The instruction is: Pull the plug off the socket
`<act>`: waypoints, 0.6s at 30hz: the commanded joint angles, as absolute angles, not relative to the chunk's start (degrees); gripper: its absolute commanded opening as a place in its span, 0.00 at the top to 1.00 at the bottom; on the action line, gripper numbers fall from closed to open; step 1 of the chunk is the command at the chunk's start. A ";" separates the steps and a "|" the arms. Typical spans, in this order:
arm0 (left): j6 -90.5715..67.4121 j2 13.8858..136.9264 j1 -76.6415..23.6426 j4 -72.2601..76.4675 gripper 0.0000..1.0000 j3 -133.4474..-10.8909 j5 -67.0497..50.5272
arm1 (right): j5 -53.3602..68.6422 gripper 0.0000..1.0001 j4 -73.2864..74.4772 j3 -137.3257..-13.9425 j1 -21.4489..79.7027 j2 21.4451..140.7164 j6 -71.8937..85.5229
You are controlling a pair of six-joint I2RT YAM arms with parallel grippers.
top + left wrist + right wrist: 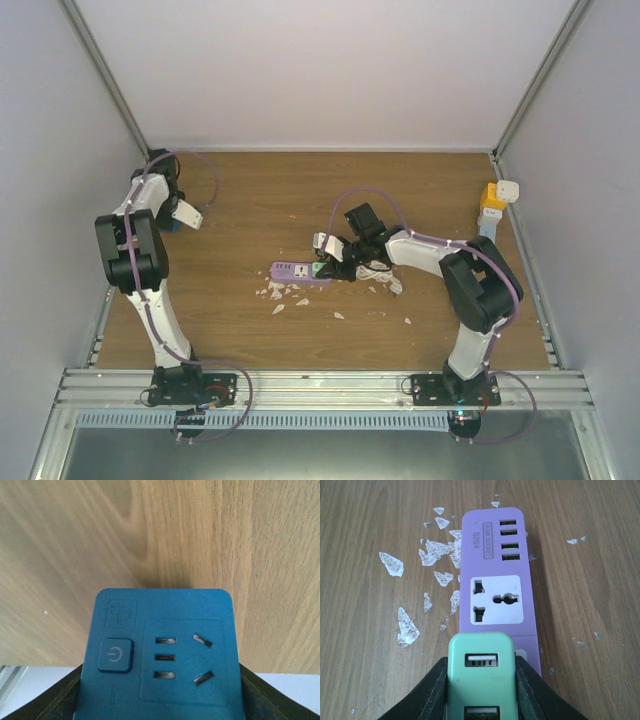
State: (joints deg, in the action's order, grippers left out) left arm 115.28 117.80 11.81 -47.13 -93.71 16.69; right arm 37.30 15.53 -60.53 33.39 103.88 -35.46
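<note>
Gripping green plug (480,680) in right claw (481,664), apparently not yet out of purple socket (497,575); clamping blue socket (162,650) in left claw (160,697).

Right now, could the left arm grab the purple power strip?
Probably not. The left gripper is shut on a blue socket block, far from the purple power strip, and the right gripper holds the green plug there.
</note>
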 commanded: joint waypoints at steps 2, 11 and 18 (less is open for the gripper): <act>114.64 119.71 10.24 -44.24 0.48 -92.33 20.55 | 31.75 0.99 17.87 -59.94 33.53 107.05 -34.72; 110.61 121.01 8.79 -43.45 0.16 -91.80 20.06 | 32.08 0.99 17.66 -59.94 33.62 107.40 -34.37; 108.78 118.97 8.70 -47.12 0.01 -94.64 16.55 | 31.74 0.99 18.11 -59.53 33.64 106.70 -34.53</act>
State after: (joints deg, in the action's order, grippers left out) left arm 110.43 120.49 9.02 -44.51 -92.58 19.14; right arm 37.34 15.51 -60.66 33.39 103.98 -35.07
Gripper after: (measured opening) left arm 0.987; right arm 0.275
